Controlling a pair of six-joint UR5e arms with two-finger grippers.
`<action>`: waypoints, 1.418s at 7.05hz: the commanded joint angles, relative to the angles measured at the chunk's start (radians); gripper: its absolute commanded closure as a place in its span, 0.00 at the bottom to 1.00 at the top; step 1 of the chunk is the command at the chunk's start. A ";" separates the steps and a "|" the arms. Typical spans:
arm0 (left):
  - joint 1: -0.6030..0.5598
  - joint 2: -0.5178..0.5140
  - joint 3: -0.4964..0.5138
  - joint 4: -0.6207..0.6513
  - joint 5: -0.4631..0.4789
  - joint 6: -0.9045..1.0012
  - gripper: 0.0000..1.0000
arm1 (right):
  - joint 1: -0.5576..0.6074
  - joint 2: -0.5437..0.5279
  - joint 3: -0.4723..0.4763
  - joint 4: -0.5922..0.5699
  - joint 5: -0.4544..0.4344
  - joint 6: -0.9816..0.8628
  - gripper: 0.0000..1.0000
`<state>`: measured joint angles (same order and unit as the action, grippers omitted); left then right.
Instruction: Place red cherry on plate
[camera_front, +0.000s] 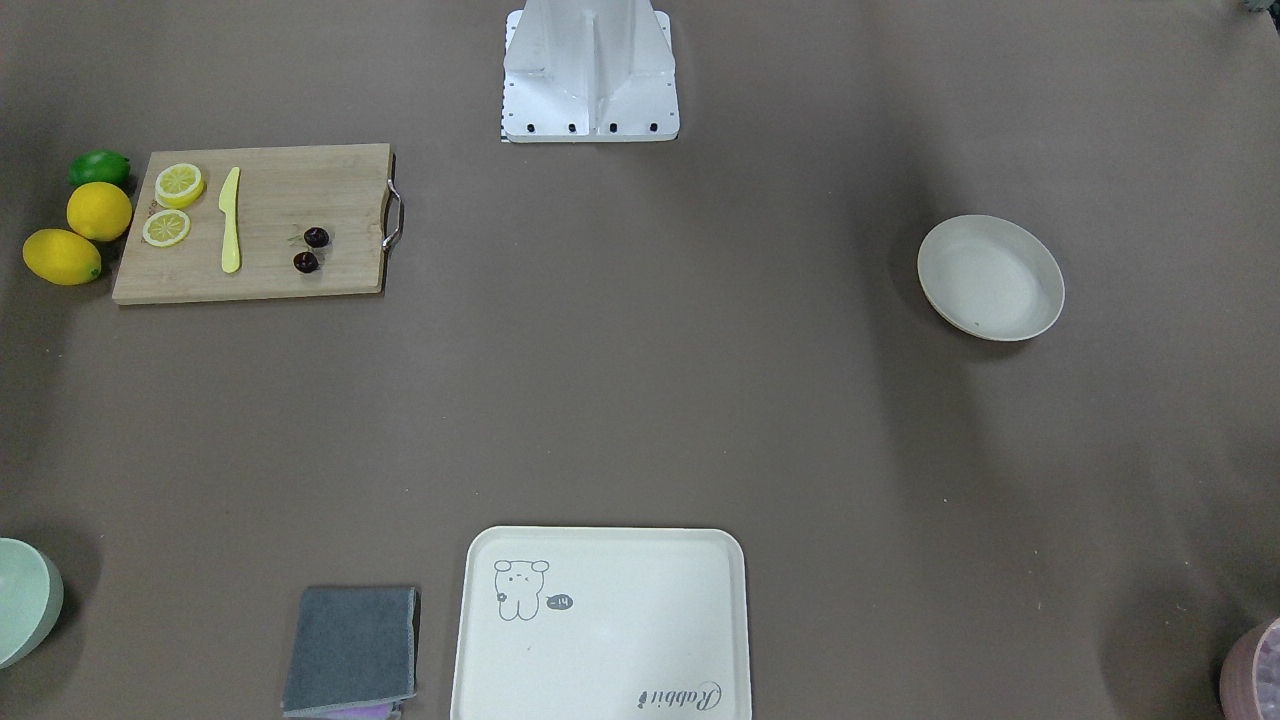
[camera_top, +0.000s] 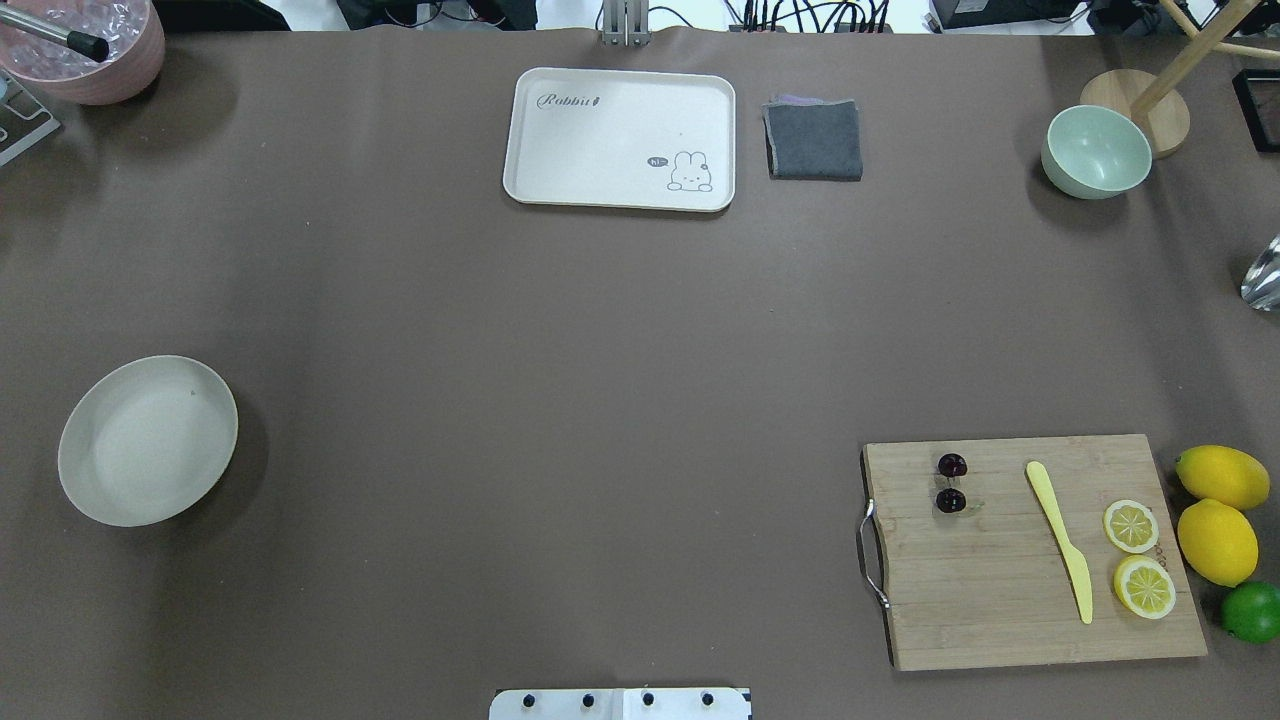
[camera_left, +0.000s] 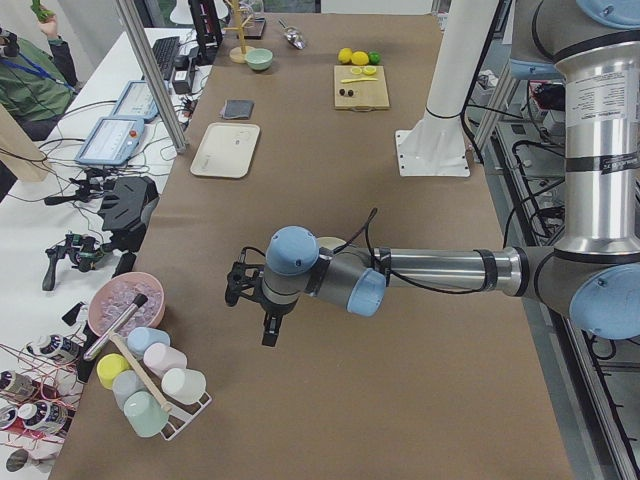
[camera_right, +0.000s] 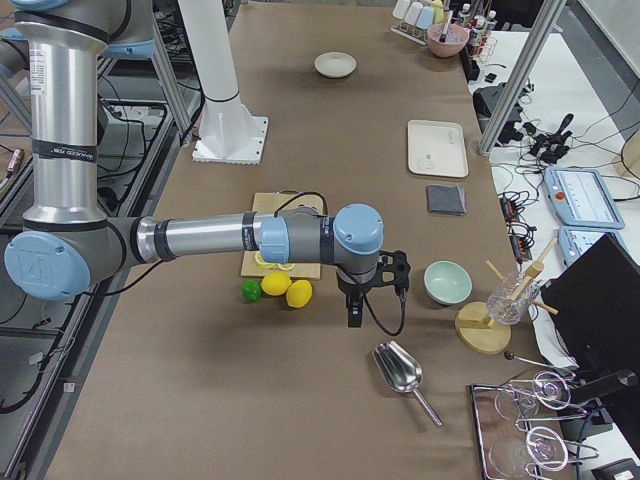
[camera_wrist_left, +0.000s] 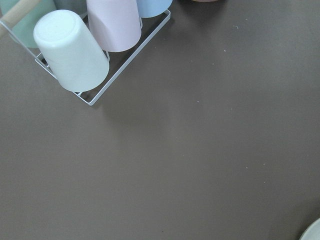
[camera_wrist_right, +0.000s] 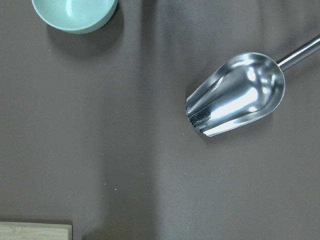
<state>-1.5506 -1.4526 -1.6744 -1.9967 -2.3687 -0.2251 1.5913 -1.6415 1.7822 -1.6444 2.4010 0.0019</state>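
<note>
The red cherry (camera_front: 316, 237) (camera_top: 951, 500) is a dark pair lying on a wooden cutting board (camera_top: 1000, 600), near its handle end. Far across the table, on the robot's left side, stands the round cream plate (camera_front: 990, 277) (camera_top: 147, 440) (camera_right: 335, 65) with nothing on it. My left gripper (camera_left: 258, 315) hangs over bare table beyond the plate, near a rack of cups. My right gripper (camera_right: 368, 298) hovers past the lemons, between them and the green bowl. Both show only in the side views, and both are open.
On the board lie a yellow knife (camera_top: 1060, 540) and two lemon slices (camera_top: 1130, 525); two lemons (camera_top: 1215, 540) and a lime (camera_top: 1252, 610) sit beside it. A rabbit tray (camera_top: 620, 138), grey cloth (camera_top: 813, 140), green bowl (camera_top: 1096, 150), metal scoop (camera_wrist_right: 235, 95) and cup rack (camera_wrist_left: 75, 50) ring the table.
</note>
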 joint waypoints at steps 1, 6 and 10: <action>0.122 0.027 0.004 -0.225 -0.003 -0.133 0.02 | -0.004 0.000 0.014 0.000 0.001 0.001 0.00; 0.505 0.074 0.215 -0.885 0.185 -0.662 0.02 | -0.008 0.002 0.014 0.000 0.000 0.001 0.00; 0.714 0.073 0.220 -0.912 0.309 -0.714 0.50 | -0.008 0.000 0.020 0.000 0.000 0.001 0.00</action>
<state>-0.8641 -1.3813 -1.4566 -2.9059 -2.0703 -0.9349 1.5831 -1.6411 1.8011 -1.6444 2.4008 0.0030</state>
